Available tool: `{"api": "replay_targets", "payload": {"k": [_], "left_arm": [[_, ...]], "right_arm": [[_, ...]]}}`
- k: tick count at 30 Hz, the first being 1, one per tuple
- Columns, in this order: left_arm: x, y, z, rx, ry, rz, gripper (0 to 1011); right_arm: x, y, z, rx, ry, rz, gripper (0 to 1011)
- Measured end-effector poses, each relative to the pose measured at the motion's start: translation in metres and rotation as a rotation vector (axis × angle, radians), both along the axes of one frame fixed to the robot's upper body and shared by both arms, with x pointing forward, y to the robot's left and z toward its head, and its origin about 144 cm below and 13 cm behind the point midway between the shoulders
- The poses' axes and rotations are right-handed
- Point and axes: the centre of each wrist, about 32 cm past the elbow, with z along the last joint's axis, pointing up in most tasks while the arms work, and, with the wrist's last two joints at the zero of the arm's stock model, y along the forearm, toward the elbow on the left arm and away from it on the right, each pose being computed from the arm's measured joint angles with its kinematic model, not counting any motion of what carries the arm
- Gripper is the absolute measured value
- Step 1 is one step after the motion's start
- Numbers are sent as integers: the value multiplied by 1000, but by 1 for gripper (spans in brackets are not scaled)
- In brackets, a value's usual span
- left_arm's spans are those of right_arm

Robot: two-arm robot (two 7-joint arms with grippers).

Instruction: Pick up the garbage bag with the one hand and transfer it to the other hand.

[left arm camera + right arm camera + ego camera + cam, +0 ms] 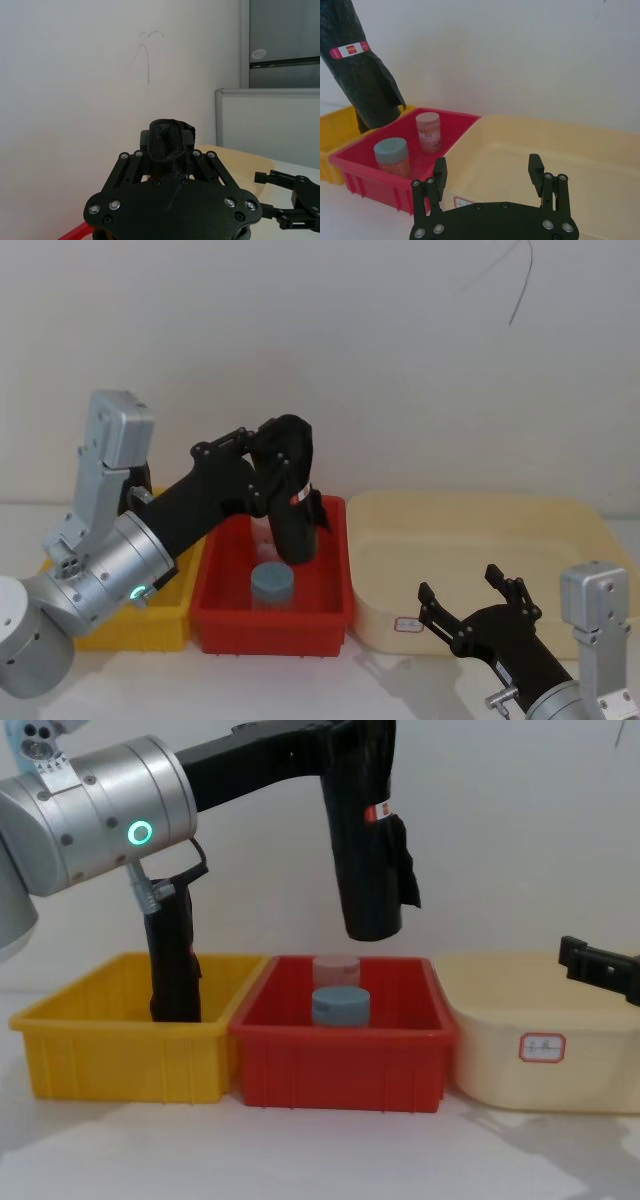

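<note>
The garbage bag (293,512), a glossy black roll with a red-and-white sticker and a loose flap, hangs nearly upright above the red bin (270,632). My left gripper (278,455) is shut on its upper end, and the silver arm with its green ring light reaches in from the left. In the chest view the garbage bag (365,850) hangs clear above the jars. In the left wrist view its top (165,142) sits between the fingers. My right gripper (470,592) stands open and low by the cream tub, holding nothing, with the garbage bag (362,85) off to its side.
In the red bin (340,1070) stand a blue-lidded jar (340,1005) and a pink-lidded jar (336,967). A yellow bin (120,1060) on the left holds an upright black object (172,960). On the right is a wide cream tub (540,1070). A white wall is close behind.
</note>
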Motion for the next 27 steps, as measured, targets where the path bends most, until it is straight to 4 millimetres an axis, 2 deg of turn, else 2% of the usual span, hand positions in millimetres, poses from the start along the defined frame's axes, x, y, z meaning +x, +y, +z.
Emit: {"api": "replay_targets", "payload": {"k": [17,27], "left_arm": [[0,-7,-1,-8,6,-31,339],[0,-9,-1,-9,7,-37,339]], "right_arm": [[3,0,6,14,-8,58,1000],[21,4,20,39,-28,172,1000]]}}
